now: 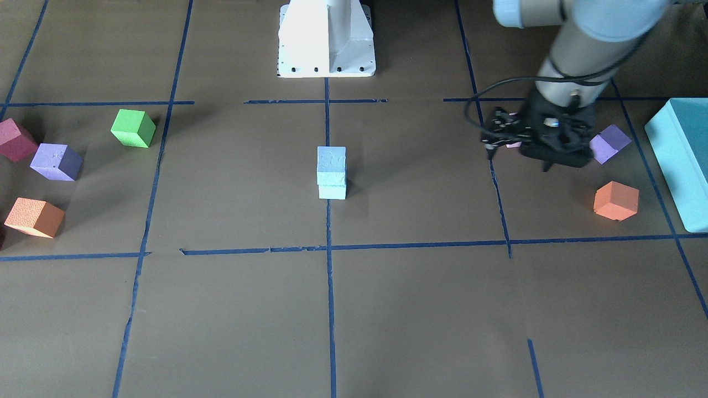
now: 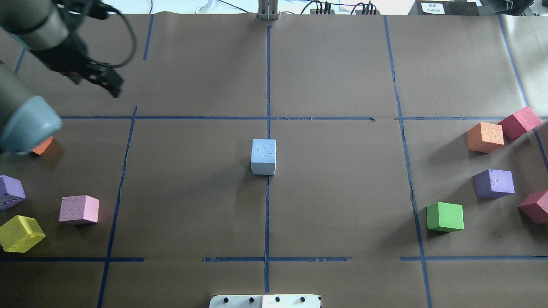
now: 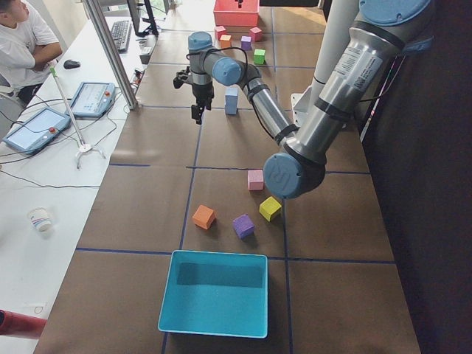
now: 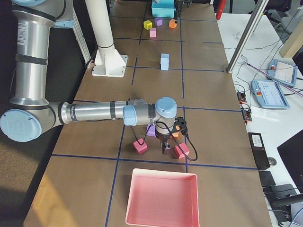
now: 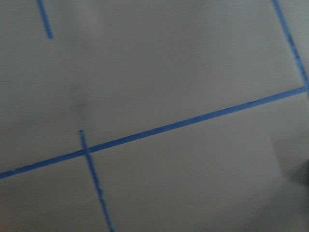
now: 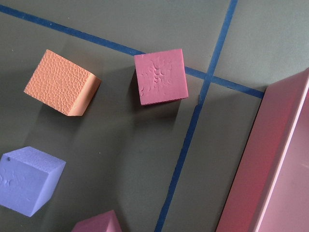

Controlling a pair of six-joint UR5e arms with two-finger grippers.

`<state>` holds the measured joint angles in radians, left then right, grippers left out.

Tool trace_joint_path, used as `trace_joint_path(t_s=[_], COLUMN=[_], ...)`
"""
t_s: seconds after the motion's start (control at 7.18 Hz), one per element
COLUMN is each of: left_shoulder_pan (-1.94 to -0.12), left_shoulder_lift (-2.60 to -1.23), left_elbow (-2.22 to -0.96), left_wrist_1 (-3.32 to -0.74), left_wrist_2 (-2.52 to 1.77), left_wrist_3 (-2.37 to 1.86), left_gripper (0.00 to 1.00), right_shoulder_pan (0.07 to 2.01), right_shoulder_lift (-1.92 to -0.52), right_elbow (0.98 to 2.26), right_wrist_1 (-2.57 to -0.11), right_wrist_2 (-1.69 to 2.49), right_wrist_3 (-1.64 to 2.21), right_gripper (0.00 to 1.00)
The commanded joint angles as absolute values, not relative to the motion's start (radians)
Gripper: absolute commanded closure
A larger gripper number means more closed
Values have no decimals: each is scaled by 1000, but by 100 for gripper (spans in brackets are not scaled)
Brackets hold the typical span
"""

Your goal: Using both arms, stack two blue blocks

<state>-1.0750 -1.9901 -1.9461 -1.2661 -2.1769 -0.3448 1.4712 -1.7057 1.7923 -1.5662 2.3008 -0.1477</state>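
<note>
Blue blocks (image 1: pixel 332 174) are stacked at the middle of the worktop (image 1: pixel 420 309), on the centre tape line (image 1: pixel 330 309). Upper block (image 1: pixel 331 164) sits roughly square on the lower block (image 1: pixel 332 192). The lower one looks a shade paler. Only a strip of it shows in the front view, and overhead it's fully hidden under the upper one. Neither hand touches the stack.

Left hand (image 2: pixel 112 87): up off the worktop, well apart from the stack, out toward the far left corner. Fingers read as one black mass tangled with cable, but they are wide open with nothing between them. Its wrist view is blurred, just brown paper and tape.

Occlusions on that side:
- left arm (image 2: pixel 25 124) elbow joint covers most of an orange cube (image 2: pixel 43 145)
- in the front view the hand overlaps a pink cube (image 1: pixel 514 144), only a sliver shows
- purple cube (image 1: pixel 609 143) pokes out just beside the hand
- teal box (image 1: pixel 683 166) is cut off by the frame edge

Right hand (image 4: pixel 165 149): shows only in the right side view, small, hanging well above two red cubes (image 4: pixel 139 147), near the pink tray (image 4: pixel 161 198). Opening: can't tell. Its wrist view shows a textured orange cube (image 6: pixel 60 84) and a dark pink cube (image 6: pixel 161 76) whole. A second purple cube (image 6: pixel 26 181) is clipped at the edge, and the tray wall is clipped on the right.
</note>
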Motion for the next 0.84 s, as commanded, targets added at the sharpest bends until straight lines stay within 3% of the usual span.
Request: trace_joint_path(t_s=[0.0,0.28,0.7], left_shoulder_pan=[-1376,-1462,-1548], left_shoulder_lift=[-1733,-1537,-1491], left_elbow=[-1942,-1921,-1815], left_wrist_1=[-1267,-1266,-1270], left_wrist_2=[-2276,-2272,-2284], left_wrist_3=[51,100,104], left_gripper=[0,0,0], right_shoulder_pan=[1471,1473,1471], right_shoulder_lift=[-1691,-1690,-1689], right_elbow=[1779,1784,1784], right_wrist_1=[-1568,-1566,-1565], right_wrist_2=[2309,2322,2321], right_wrist_3=[-66,3,0], right_gripper=[1,1,0])
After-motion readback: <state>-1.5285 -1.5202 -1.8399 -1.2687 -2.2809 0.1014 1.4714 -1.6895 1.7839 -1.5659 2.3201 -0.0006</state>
